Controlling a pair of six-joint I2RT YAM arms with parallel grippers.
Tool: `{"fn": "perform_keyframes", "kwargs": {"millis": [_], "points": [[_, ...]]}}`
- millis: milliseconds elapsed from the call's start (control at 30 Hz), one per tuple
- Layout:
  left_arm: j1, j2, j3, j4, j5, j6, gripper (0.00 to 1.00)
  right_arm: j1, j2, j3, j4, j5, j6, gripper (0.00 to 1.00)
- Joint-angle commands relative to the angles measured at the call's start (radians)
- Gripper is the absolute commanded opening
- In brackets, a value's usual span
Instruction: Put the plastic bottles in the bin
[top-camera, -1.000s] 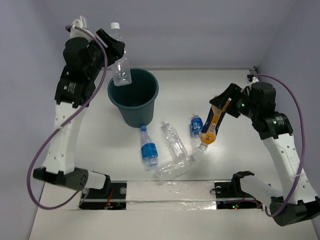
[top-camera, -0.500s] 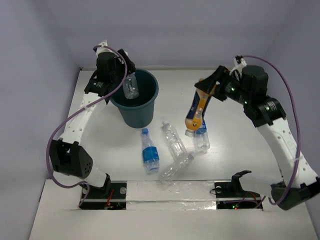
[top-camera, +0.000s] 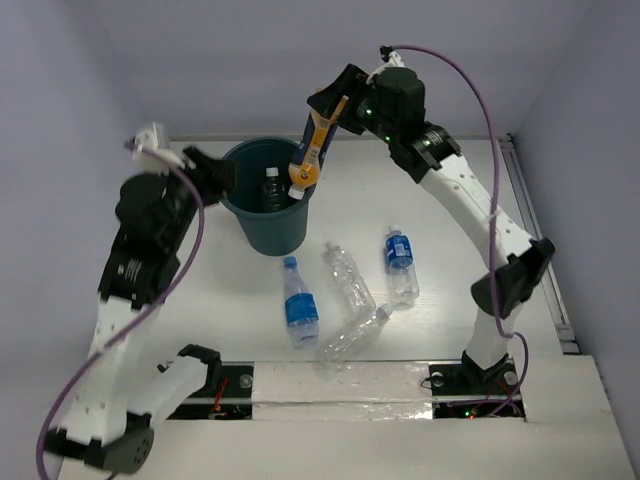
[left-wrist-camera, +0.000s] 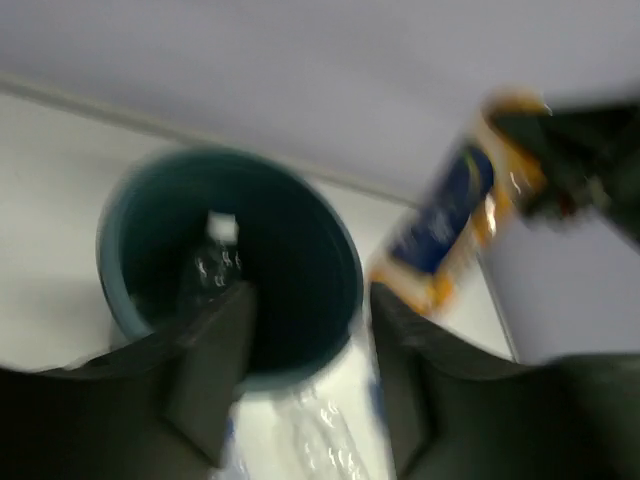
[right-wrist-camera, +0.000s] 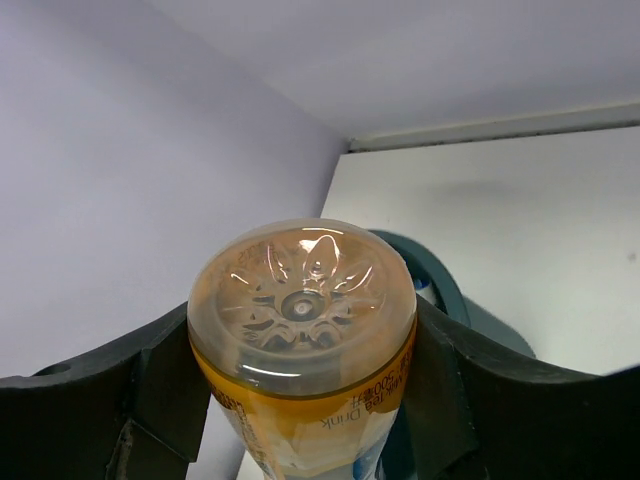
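Observation:
The dark teal bin (top-camera: 250, 215) stands at the back left of the table. One clear bottle (top-camera: 271, 187) stands inside it and also shows in the left wrist view (left-wrist-camera: 212, 262). My right gripper (top-camera: 328, 108) is shut on the orange-yellow bottle (top-camera: 310, 150), held cap down above the bin's right rim; the right wrist view shows the bottle's base (right-wrist-camera: 300, 300) between the fingers. My left gripper (top-camera: 212, 170) is open and empty just left of the bin (left-wrist-camera: 330, 250). Two blue-labelled bottles (top-camera: 298, 305) (top-camera: 399, 252) and two clear ones (top-camera: 348, 280) (top-camera: 350, 336) lie on the table.
The four loose bottles lie in a cluster in front of and to the right of the bin. The purple back wall rises close behind the bin. A taped strip (top-camera: 340, 385) runs along the near edge between the arm bases.
My left gripper let the clear bottle go into the bin and drew back to the left, open. My right arm carried the orange-yellow bottle left and back to above the bin's rim.

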Motion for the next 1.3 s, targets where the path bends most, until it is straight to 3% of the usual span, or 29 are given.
{"fn": "perform_keyframes", "kwargs": {"millis": [0, 200, 267, 333, 433, 633, 700, 733, 767, 800, 833, 900, 1000, 1100, 1133, 1233, 1267], "points": [[-0.024, -0.149, -0.273, -0.201, 0.177, -0.082, 0.42, 0.042, 0.113, 0.209, 0.068, 0.132, -0.028, 0.6], [-0.074, -0.327, -0.511, -0.332, 0.273, -0.173, 0.44, 0.095, 0.292, 0.41, 0.021, 0.199, -0.075, 0.65], [-0.075, -0.335, -0.576, -0.337, 0.291, -0.189, 0.57, 0.111, 0.332, 0.429, 0.011, 0.199, -0.103, 0.7], [-0.084, -0.309, -0.627, -0.306, 0.318, -0.205, 0.76, 0.121, 0.336, 0.421, -0.013, 0.193, -0.123, 0.96], [-0.126, -0.266, -0.679, -0.242, 0.32, -0.222, 0.88, 0.121, 0.299, 0.386, -0.033, 0.177, -0.146, 1.0], [-0.219, -0.119, -0.733, -0.088, 0.305, -0.278, 0.94, 0.111, 0.066, 0.219, -0.094, 0.189, -0.233, 0.98], [-0.264, -0.059, -0.741, -0.021, 0.3, -0.298, 0.96, 0.095, -0.04, -0.002, -0.099, 0.201, -0.233, 0.85], [-0.277, -0.039, -0.744, 0.002, 0.294, -0.318, 0.96, 0.08, -0.166, -0.103, -0.084, 0.206, -0.226, 0.59], [-0.288, 0.004, -0.745, 0.036, 0.282, -0.323, 0.97, 0.071, -0.231, -0.312, -0.052, 0.216, -0.218, 0.44], [-0.307, 0.024, -0.747, 0.047, 0.271, -0.326, 0.97, 0.071, -0.294, -0.413, -0.041, 0.218, -0.212, 0.21], [-0.308, 0.044, -0.747, 0.061, 0.259, -0.326, 0.97, 0.071, -0.351, -0.506, -0.033, 0.219, -0.21, 0.16], [-0.321, 0.101, -0.753, 0.081, 0.225, -0.326, 0.97, 0.071, -0.483, -0.725, -0.042, 0.222, -0.213, 0.14], [-0.347, 0.174, -0.747, 0.11, 0.193, -0.324, 0.95, 0.042, -0.584, -0.92, -0.114, 0.259, -0.19, 0.21], [-0.375, 0.245, -0.729, 0.128, 0.162, -0.318, 0.9, -0.089, -0.64, -1.031, -0.13, 0.197, -0.176, 0.63], [-0.375, 0.265, -0.724, 0.133, 0.161, -0.32, 0.89, -0.125, -0.642, -1.077, -0.131, 0.169, -0.182, 0.82], [-0.409, 0.335, -0.713, 0.141, 0.127, -0.317, 0.81, -0.179, -0.576, -1.072, -0.176, 0.118, -0.265, 0.99], [-0.421, 0.363, -0.715, 0.141, 0.103, -0.317, 0.79, -0.179, -0.548, -1.063, -0.191, 0.091, -0.284, 1.0]]}}
